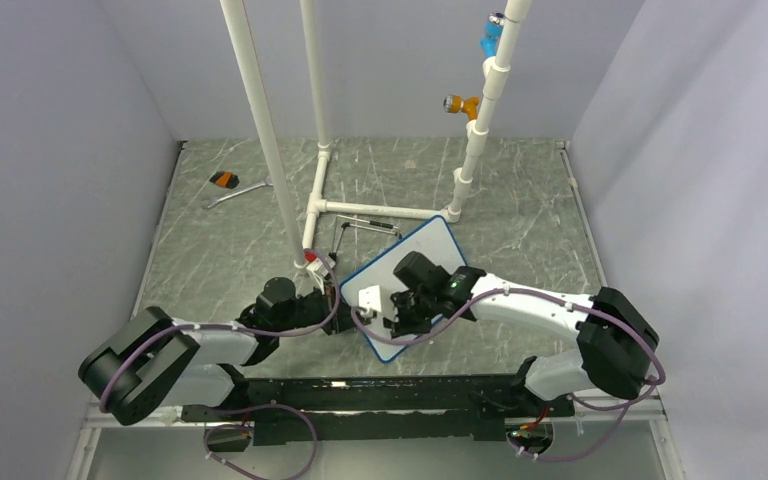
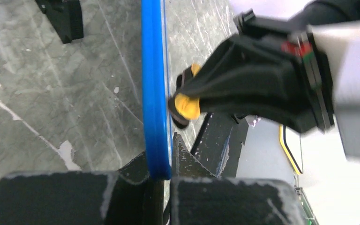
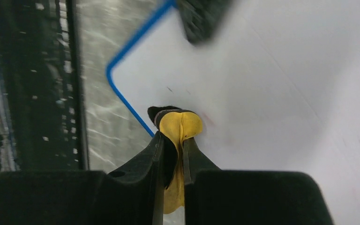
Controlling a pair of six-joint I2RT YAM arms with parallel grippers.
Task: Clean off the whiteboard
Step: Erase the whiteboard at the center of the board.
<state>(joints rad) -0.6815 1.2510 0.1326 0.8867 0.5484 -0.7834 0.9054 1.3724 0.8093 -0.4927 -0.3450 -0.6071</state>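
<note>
Right wrist: right fingers [image 3: 143, 161] pinch yellow eraser [image 3: 180, 126] on whiteboard [image 3: 262, 93] (left fingers [image 2: 183, 159] clamp edge).

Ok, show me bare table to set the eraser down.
Widest bare stretch: the table right of the whiteboard, out to the right wall. Also left, between the left wall and the pipe frame. Crowded: the centre, around pipe frame and whiteboard; small tools lie far left.

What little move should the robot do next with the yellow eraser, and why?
Probably slide the eraser a little across the faint red smudge right beside it. The right end effector is shut on the eraser, which seems pressed on the whiteboard near a corner. The left end effector pinches the blue frame, so the board looks steadied for a wipe.
</note>
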